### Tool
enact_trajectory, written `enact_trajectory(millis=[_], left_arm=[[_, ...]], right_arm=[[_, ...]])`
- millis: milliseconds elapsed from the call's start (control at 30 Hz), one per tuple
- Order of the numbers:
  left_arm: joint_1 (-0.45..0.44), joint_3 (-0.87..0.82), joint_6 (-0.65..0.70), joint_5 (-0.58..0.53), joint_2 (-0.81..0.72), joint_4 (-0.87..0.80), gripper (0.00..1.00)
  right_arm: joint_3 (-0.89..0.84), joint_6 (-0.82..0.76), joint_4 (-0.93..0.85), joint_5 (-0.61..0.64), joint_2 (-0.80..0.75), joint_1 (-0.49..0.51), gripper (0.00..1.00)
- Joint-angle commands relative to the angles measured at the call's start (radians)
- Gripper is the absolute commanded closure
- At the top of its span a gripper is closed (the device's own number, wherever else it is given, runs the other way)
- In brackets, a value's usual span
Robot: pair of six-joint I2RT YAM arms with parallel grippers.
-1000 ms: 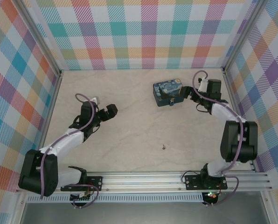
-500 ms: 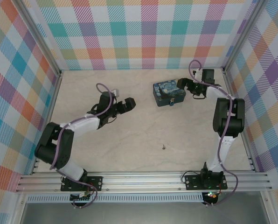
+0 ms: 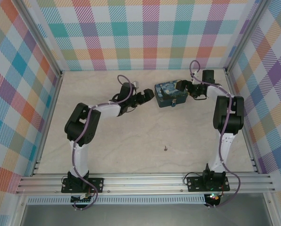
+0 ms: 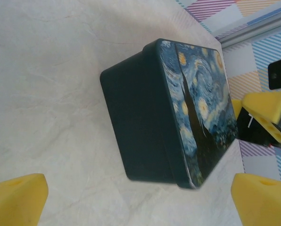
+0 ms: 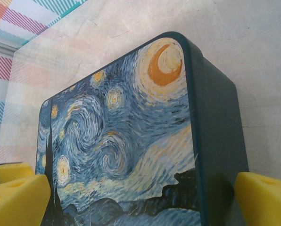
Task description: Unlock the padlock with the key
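Left tool point(image 3: 149, 96) sits low over the pale marbled counter point(image 3: 126, 141), just beside the left end of a dark-blue rectangular tin with a swirling starry-night print on its lid point(image 3: 167, 92). Its two yellow foam pads point(image 4: 18, 198) are spread wide in the left wrist view, with nothing between them but bare counter and the near corner of the tin. They do not touch the tin. The right tool point(image 3: 180, 86) is at the opposite, far-right corner of the tin. In the right wrist view its own yellow pads point(image 5: 265, 200) are also parted. One pad is just beside the tin's dark side wall and the other is at the edge of the printed lid, so the tin's corner lies between them. Whether either pad touches the metal cannot be told. The tin rests flat on the counter with its lid shut and the crescent moon of the print towards the right tool. The tiny blue-bodied padlock point(image 3: 174, 102) appears from above as a small speck at the tin's near edge, too small for its shackle to be made out. The tiny thin dark metal key point(image 3: 165, 148) lies alone on the open counter, well apart from both tools and from the tin, on the side nearer the arm bases.
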Motion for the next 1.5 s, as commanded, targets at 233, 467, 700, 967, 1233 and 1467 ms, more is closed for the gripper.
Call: enact_trajectory(millis=[233,467,700,967,1233,1467], left_arm=[[-0.038,0.273,-0.018,0.112,0.163,-0.066,0.05],[-0.04,0.324,0.019,0.128,0.182,-0.145,0.06],[-0.039,0.209,0.058,0.09,0.087,-0.162,0.06],[-0.035,-0.029,0.06,0.047,-0.082,-0.111,0.05],[-0.013,-0.201,0.066,-0.035,-0.223,-0.122,0.02],[0.027,-0.305,0.07,-0.084,-0.314,-0.135,0.01]], right_arm=[[-0.05,-0.032,-0.023,-0.079,-0.044,0.038,0.0],[-0.138,-0.008,0.02,-0.091,-0.103,0.077,0.0],[-0.263,0.016,0.086,-0.087,-0.203,0.139,0.0],[-0.373,0.018,0.107,-0.084,-0.296,0.233,0.0],[-0.464,0.076,0.148,-0.037,-0.335,0.303,0.0],[-0.528,0.067,0.094,0.077,-0.389,0.303,0.0]])
